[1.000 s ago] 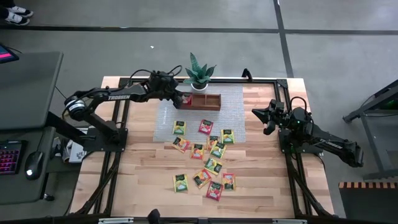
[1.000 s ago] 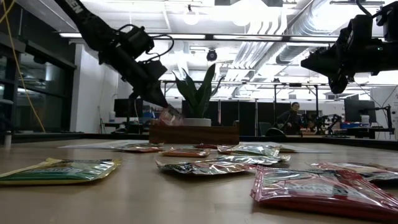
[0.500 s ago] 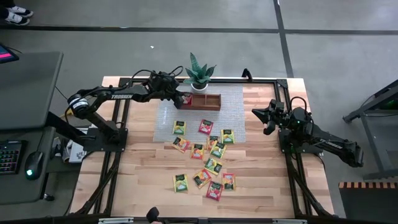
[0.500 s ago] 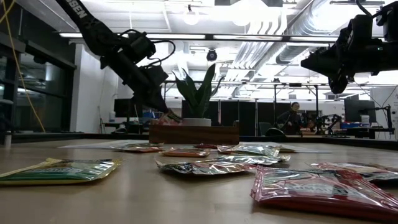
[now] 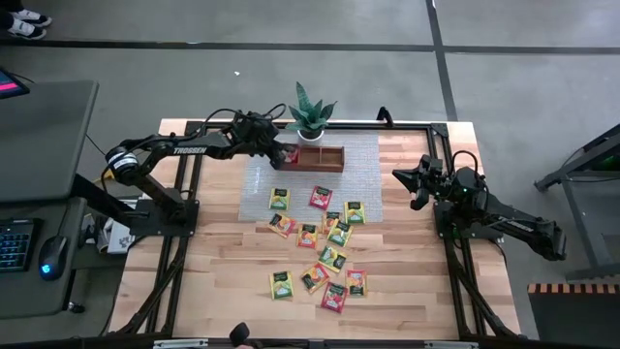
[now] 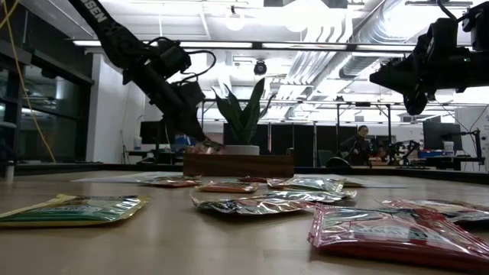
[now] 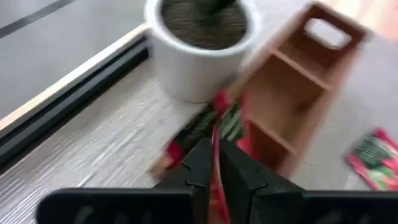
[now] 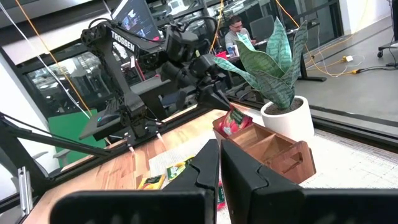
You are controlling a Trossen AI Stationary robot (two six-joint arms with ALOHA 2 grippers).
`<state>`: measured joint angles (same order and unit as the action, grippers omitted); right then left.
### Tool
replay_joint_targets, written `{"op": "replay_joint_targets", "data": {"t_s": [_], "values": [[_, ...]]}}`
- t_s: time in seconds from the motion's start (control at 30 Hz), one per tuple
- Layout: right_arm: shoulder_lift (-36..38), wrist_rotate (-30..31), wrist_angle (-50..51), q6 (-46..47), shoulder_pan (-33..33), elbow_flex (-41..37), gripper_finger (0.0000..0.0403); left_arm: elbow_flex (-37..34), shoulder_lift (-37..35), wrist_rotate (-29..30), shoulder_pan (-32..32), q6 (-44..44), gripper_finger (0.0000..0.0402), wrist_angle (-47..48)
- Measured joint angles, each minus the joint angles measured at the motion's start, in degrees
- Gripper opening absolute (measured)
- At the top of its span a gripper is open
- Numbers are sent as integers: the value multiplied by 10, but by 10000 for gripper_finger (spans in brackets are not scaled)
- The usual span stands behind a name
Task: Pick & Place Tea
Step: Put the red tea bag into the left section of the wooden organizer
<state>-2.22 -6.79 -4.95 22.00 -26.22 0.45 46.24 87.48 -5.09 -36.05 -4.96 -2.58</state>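
Holding: a red tea packet [image 7: 219, 134] pinched thin between my left gripper [image 5: 282, 153] fingers, right over the tray's end compartment
Left fingers: nearly together, clamped on the packet's edge, packet standing upright
Tray [image 5: 327, 158]: brown wood, three compartments; the two I can see into from my wrist look bare, the end one is mostly hidden by the packet
Loose tea [image 5: 321, 198]: about twelve packets flat on the table, red, orange, yellow and green, scattered from the grey mat [image 5: 360, 184] down toward the near edge
Plant [image 5: 310, 113]: one, white pot, just behind the tray's middle, close to my fingers
Right gripper [image 5: 415, 180]: fingers pressed shut on nothing, hanging in the air at the table's right side, well apart from the packets
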Motion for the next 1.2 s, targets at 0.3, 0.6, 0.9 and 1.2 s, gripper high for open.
{"op": "replay_joint_targets", "data": {"t_s": [0.3,0.6,0.9,1.2], "values": [[0,0,0,0,0,0,12,0,0,-15,0,4,132,12],[0,0,0,0,0,0,12,-1,-55,50,0,6,179,52],[0,0,0,0,0,0,12,0,-140,29,20,1,179,94],[0,0,0,0,0,0,12,-1,-162,12,73,-42,179,108]]}}
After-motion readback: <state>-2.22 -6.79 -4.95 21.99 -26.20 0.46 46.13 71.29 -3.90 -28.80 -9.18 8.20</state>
